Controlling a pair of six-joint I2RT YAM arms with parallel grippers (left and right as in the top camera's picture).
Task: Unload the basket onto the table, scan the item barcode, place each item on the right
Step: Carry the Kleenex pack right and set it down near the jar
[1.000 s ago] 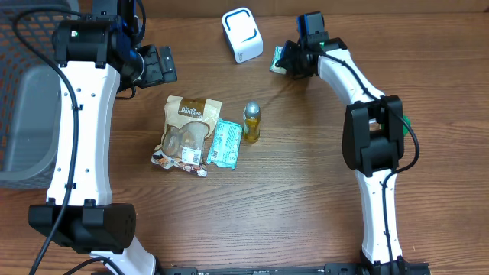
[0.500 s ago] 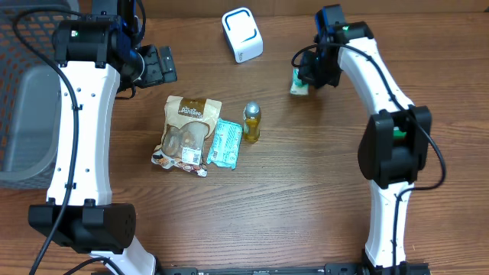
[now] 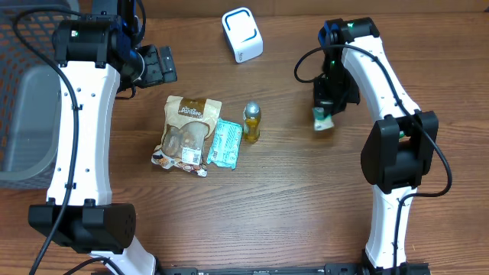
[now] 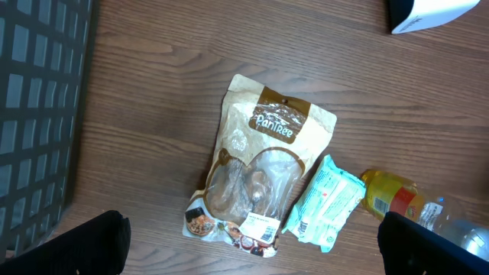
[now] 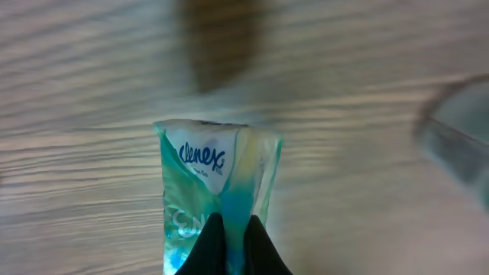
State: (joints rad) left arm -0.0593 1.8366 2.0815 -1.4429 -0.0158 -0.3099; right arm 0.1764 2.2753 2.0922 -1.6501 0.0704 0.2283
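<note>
My right gripper [image 3: 327,109] is shut on a teal Kleenex tissue pack [image 3: 323,120], pinching its middle fold, right of the table's centre. In the right wrist view the pack [image 5: 200,172] hangs over blurred wood, with the gripper [image 5: 233,233] clamped on its near end. The white barcode scanner [image 3: 242,34] stands at the back centre, well left of the pack. My left gripper [image 3: 160,65] hovers open at the back left, and in its wrist view the left gripper [image 4: 256,248] spans a brown snack bag [image 4: 263,168], holding nothing.
A brown snack bag [image 3: 187,130], a teal packet [image 3: 225,143] and a small yellow bottle [image 3: 252,122] lie side by side mid-table. A dark mesh basket [image 3: 23,92] with a grey bin inside fills the left edge. Bare wood lies in front of and to the right of the items.
My right arm has swung the tissue pack away from the scanner, rightward and toward the front. The left arm and the items on the table have stayed put.
</note>
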